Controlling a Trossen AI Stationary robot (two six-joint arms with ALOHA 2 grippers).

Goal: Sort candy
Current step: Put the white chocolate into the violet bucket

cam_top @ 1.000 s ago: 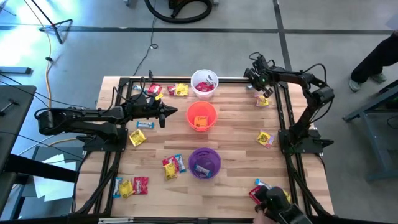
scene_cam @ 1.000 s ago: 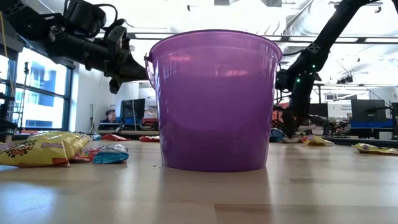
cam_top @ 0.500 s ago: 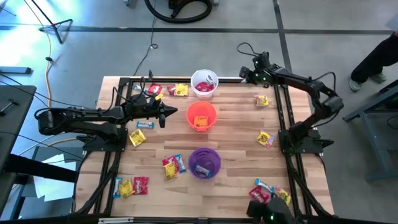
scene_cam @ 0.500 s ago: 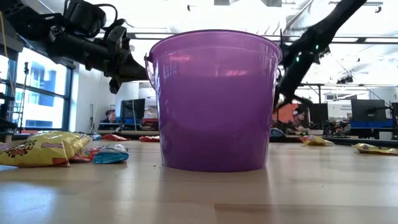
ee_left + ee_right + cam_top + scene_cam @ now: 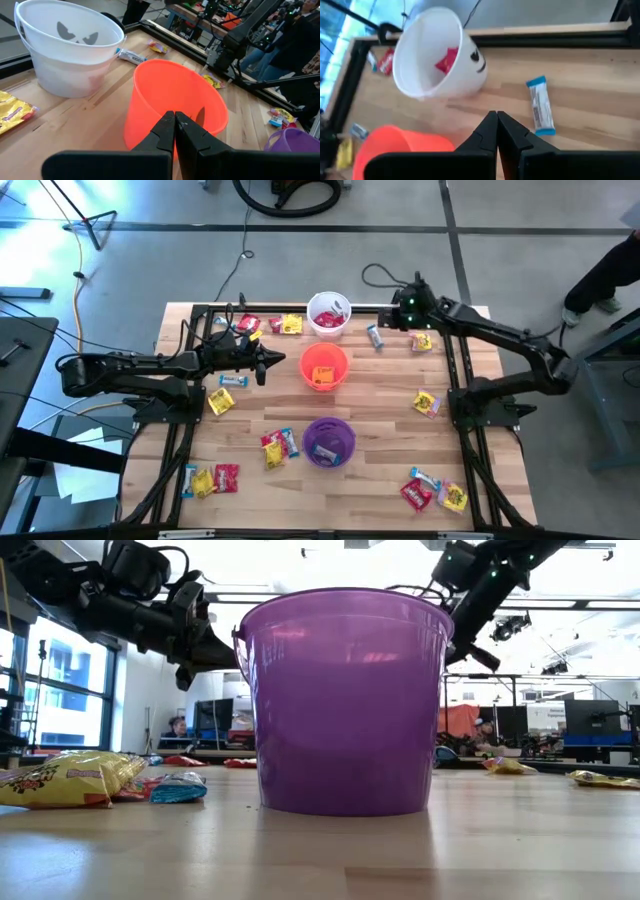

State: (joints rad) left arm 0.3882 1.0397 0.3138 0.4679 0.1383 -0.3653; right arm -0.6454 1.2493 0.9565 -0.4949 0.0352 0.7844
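Small wrapped candies in red, yellow and blue-white lie scattered on the wooden table, e.g. a yellow one (image 5: 220,401) and a red-yellow cluster (image 5: 277,448). A white cup (image 5: 328,315) holds red candies (image 5: 447,60). An orange cup (image 5: 323,366) and a purple cup (image 5: 329,441) stand nearer. My right gripper (image 5: 496,121) is shut and hovers right of the white cup (image 5: 437,55), above a blue-white candy (image 5: 540,105) that lies flat on the table (image 5: 375,337). My left gripper (image 5: 175,125) is shut and empty, hovering just left of the orange cup (image 5: 175,95).
More candies lie near the right edge (image 5: 427,403), the near right corner (image 5: 432,490), the near left corner (image 5: 210,480) and the far left (image 5: 268,325). A black frame (image 5: 200,310) runs round the table. A person's legs (image 5: 605,275) show beyond the right side.
My right gripper has risen from the yellow candy by the far right edge and swung left toward the white cup. A blue-white candy now lies on the table right of the white cup, where none showed before. The left arm has kept still.
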